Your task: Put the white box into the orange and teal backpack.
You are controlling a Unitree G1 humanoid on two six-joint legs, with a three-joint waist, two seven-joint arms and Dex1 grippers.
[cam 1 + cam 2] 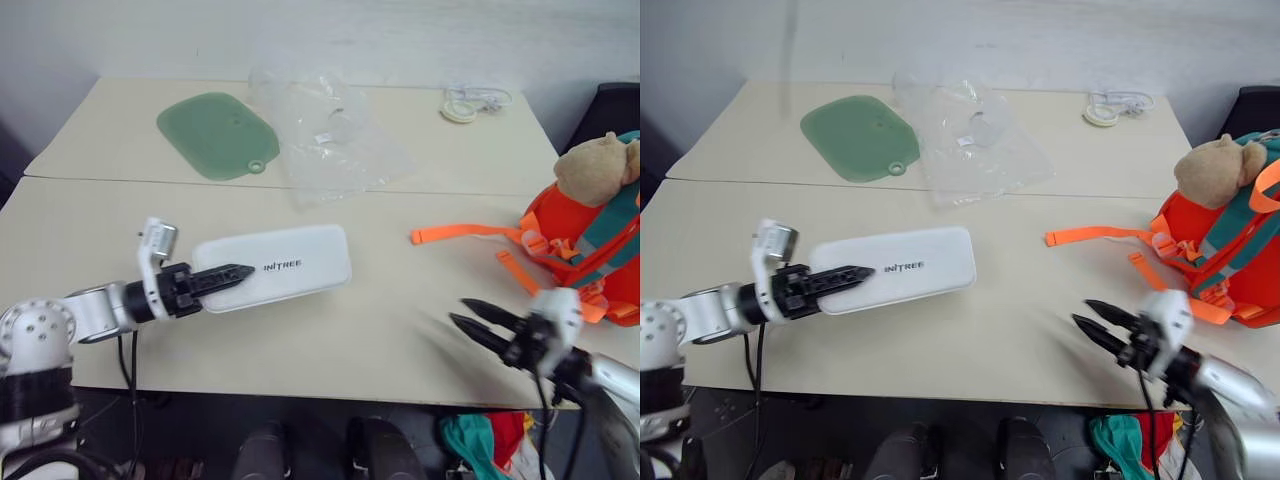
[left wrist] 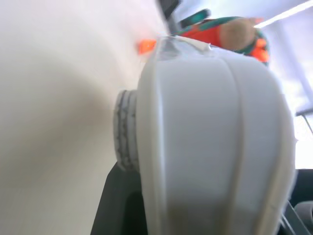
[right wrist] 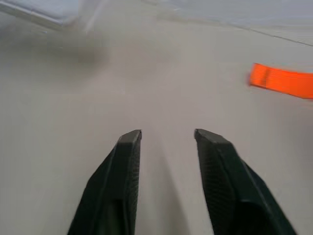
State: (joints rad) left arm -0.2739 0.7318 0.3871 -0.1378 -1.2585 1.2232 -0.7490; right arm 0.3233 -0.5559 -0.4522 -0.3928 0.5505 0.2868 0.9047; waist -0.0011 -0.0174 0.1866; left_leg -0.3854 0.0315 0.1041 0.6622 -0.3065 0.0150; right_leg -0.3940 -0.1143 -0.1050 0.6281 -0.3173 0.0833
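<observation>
**Box held at one end, backpack waits at the far right**

The box (image 1: 272,266) is held above the near table (image 1: 330,340), a bit left of the middle. It is long and white, with small dark letters on top. The left gripper (image 1: 232,273) comes in level from the left. Its black fingers (image 1: 222,272) are nearly together and lie over the left end of the box. They seem to pinch that end. In the left wrist view the box fills the space right in front of the camera.

Behind the box, on the far table, lies a flat green mat (image 1: 218,135). Just right of the mat sits a crumpled clear bag (image 1: 330,135). Farther right, near the far edge, is a small coil of white cord (image 1: 468,102).

The right gripper (image 1: 472,315) hangs over the near edge of the table, well apart from the box. Its two black fingers (image 3: 122,171) stand open with a plain gap, and nothing is between them.

The backpack (image 1: 590,245) sits at the right edge of the table. It is bright orange with teal trim. A tan plush toy (image 1: 595,165) rests on top of it. One orange strap (image 1: 465,233) lies stretched out on the table toward the box.
</observation>
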